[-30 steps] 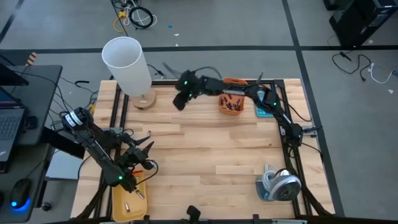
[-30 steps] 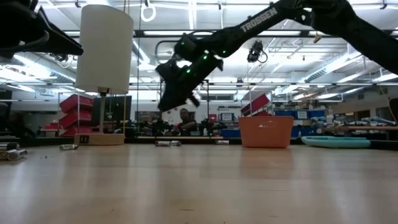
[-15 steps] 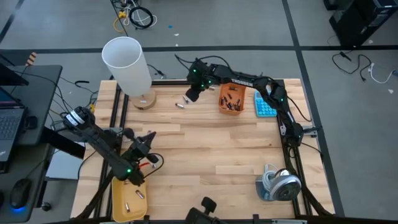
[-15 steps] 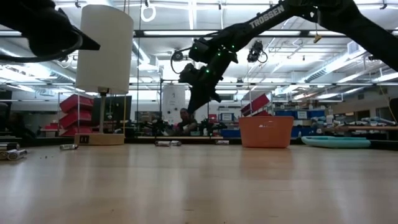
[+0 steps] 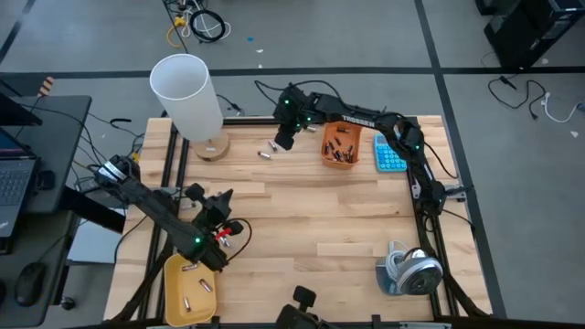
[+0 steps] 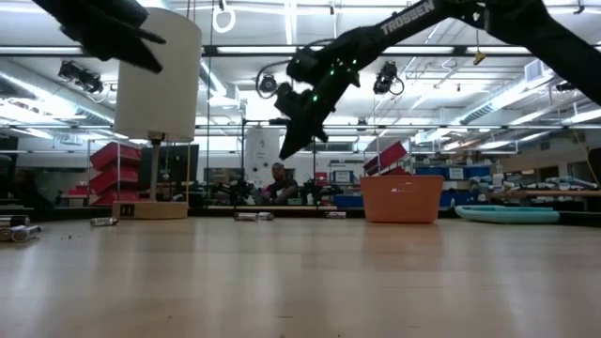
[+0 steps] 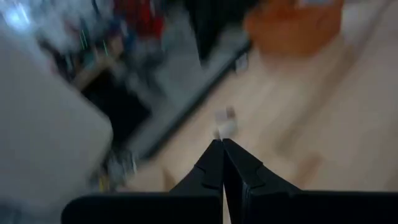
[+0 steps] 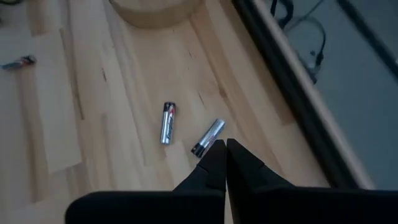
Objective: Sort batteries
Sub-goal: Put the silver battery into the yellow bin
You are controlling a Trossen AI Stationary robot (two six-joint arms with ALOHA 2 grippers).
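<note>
Two silvery batteries (image 8: 166,122) (image 8: 208,137) lie on their sides on the wood near the lamp base, also seen in the high view (image 5: 266,152). My right gripper (image 8: 222,144) hangs shut well above them (image 5: 279,143), touching nothing. Dark batteries fill the orange bin (image 5: 340,146). Light batteries lie in the yellow tray (image 5: 174,274) at the near left. My left gripper (image 5: 223,201) is shut in the air above the table's left side, near that tray; its wrist view (image 7: 222,144) is blurred. More batteries (image 6: 19,230) lie at the table's left.
A white lamp (image 5: 187,87) on a round wooden base stands at the far left. The blue calculator (image 5: 390,153) lies right of the orange bin. A tape dispenser (image 5: 411,270) sits at the near right. Bare wood spans the table's middle.
My right gripper has moved up and toward the table's right, off the two batteries, which lie still. My left gripper has shut and swung up and toward the table's far side, away from the yellow tray.
</note>
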